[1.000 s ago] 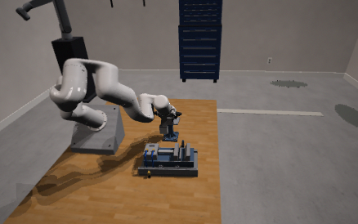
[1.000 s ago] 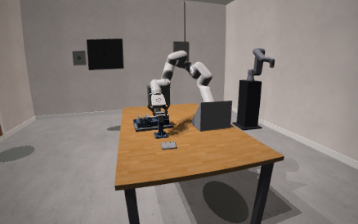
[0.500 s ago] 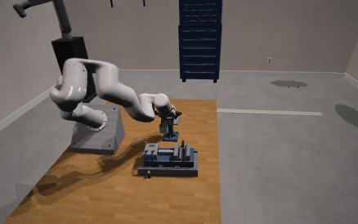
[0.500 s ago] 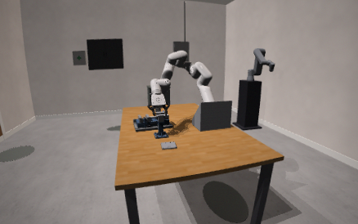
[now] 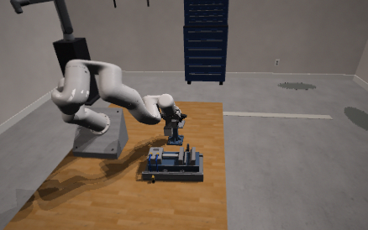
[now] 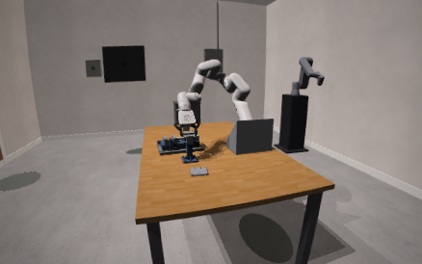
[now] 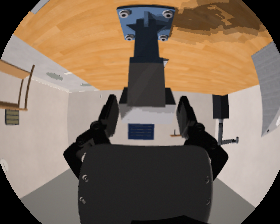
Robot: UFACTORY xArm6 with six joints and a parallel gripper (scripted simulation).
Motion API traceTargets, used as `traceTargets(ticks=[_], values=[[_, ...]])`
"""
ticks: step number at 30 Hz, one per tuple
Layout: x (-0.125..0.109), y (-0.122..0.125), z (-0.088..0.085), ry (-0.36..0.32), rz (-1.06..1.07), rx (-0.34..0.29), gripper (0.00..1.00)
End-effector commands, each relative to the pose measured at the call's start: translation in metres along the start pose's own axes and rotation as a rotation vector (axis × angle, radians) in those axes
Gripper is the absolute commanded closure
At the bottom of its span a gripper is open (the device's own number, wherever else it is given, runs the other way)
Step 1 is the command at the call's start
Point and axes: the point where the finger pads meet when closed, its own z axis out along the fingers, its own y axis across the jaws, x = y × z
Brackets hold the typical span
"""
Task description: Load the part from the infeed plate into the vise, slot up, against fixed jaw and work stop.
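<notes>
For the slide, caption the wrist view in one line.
Open gripper straddling, but not gripping, the dark part resting in the blue V-block on the wooden table.

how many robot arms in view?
2. White arm on the grey mount on the table; dark arm atop a black pedestal by the wall, beside the table. None apparently hidden.

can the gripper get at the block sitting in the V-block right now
Probably yes. The gripper is open and empty, its fingers on either side of the dark block standing in the V-block, with nothing gripped between them.
</notes>
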Motion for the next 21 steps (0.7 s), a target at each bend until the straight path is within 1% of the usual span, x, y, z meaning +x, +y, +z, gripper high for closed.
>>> traceTargets(ticks=[1,21], values=[[-0.0009,-0.0012,-0.001,0.017,-0.001,0.004,0.11],[-0.0019,-0.0012,-0.0009,0.11,-0.001,0.004,0.11]])
